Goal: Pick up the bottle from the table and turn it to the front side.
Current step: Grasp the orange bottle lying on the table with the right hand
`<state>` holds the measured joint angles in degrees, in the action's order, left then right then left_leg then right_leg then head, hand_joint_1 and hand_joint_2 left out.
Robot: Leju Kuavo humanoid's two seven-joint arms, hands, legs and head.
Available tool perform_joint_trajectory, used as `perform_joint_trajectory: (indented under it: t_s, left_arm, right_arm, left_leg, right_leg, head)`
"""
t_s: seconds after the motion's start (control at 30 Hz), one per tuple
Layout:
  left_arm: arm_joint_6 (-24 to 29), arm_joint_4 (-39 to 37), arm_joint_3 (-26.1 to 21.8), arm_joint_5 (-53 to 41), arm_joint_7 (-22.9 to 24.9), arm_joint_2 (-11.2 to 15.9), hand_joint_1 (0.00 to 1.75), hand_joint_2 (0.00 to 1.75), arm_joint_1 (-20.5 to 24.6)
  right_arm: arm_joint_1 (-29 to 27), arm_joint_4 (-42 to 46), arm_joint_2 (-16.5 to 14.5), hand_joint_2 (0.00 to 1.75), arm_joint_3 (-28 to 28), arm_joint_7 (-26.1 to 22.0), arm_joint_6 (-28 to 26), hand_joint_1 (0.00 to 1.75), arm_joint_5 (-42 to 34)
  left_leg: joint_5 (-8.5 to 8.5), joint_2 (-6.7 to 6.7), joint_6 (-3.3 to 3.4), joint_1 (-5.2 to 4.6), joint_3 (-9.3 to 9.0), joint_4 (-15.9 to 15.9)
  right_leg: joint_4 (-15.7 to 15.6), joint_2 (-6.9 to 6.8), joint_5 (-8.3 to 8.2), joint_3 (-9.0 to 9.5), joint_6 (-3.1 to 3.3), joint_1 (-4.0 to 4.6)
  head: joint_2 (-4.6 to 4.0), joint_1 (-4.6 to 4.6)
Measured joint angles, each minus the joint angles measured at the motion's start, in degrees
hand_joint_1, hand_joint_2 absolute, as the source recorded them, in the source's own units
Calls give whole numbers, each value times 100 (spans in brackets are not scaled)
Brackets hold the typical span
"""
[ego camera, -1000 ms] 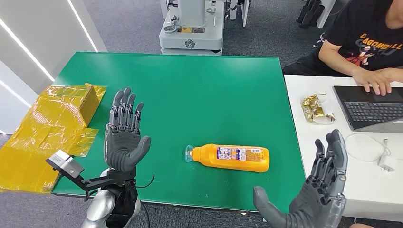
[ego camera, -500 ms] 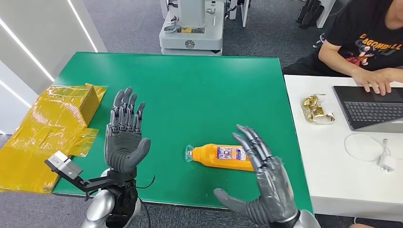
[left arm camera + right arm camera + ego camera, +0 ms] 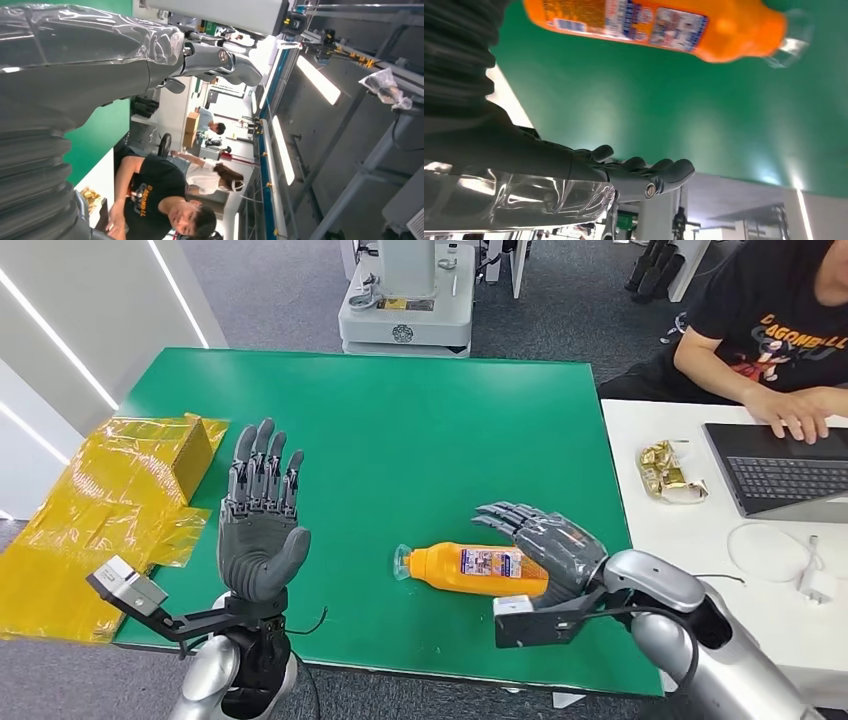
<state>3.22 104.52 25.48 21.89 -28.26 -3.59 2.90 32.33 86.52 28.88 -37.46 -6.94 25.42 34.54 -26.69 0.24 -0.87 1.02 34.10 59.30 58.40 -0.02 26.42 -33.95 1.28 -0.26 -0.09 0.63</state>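
One orange bottle (image 3: 478, 570) is seen lying on its side on the green worktop (image 3: 420, 430), near the front edge, with its clear cap end pointed toward the robot's left and a printed label facing up. The right hand (image 3: 545, 540) is placed just over the bottle's base end, fingers spread and arched above it. No grip seems to be made yet, so it's probably being lined up for a grab, though actual contact can't be told from the head view. In the right wrist view the bottle (image 3: 659, 25) is shown apart from the fingers (image 3: 644, 167). The left hand (image 3: 262, 520) is held upright with its palm open and fingers spread, well apart from the bottle, presumably kept out of the way. So that's one bottle, two hands, nothing gripped.
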Motion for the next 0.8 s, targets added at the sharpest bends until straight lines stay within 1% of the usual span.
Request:
perform_joint_trajectory:
  t_s: [0.17,0.27,0.43,0.5,0.6,0.8]
  left_arm:
    - [0,-3,-2,76,-9,-4,0,175,35]
    - [-1,-41,-2,144,-54,-3,0,175,96]
    - [8,-115,-2,226,-133,-3,0,175,168]
    - [61,-138,-2,269,-182,-2,0,175,222]
    - [162,-147,-2,311,-236,-1,0,175,283]
    - [210,-148,-2,318,-243,1,0,175,302]
  right_arm:
    - [489,-462,282,175,-522,59,197,0,-327]
    - [725,-786,417,175,-859,-84,172,0,-547]
    - [852,-1248,534,175,-1232,-271,54,0,-633]
    - [893,-1495,519,175,-1366,-393,-79,0,-628]
    - [917,-1937,396,175,-1532,-529,-459,0,-578]
    - [830,-2586,153,175,-1720,-578,-1003,0,-420]
  left_leg:
    - [-1,-7,1,-1,7,2]
    - [-1,-8,1,-1,8,2]
    - [-1,-7,1,-1,9,3]
    - [-1,-9,1,-1,11,3]
    - [-1,-10,1,-1,11,2]
    - [-1,-19,1,0,13,2]
  right_leg:
    - [-1,-6,0,-5,0,-1]
    - [-1,-7,1,-7,-1,-1]
    - [-1,-6,0,-6,-1,-1]
    - [0,-8,0,-5,-1,-1]
    - [1,-9,0,-5,-1,-1]
    - [1,-18,2,-6,-2,0]
  head:
    - [0,1]
    - [0,2]
    - [0,2]
    - [0,1]
    - [0,2]
    - [0,2]
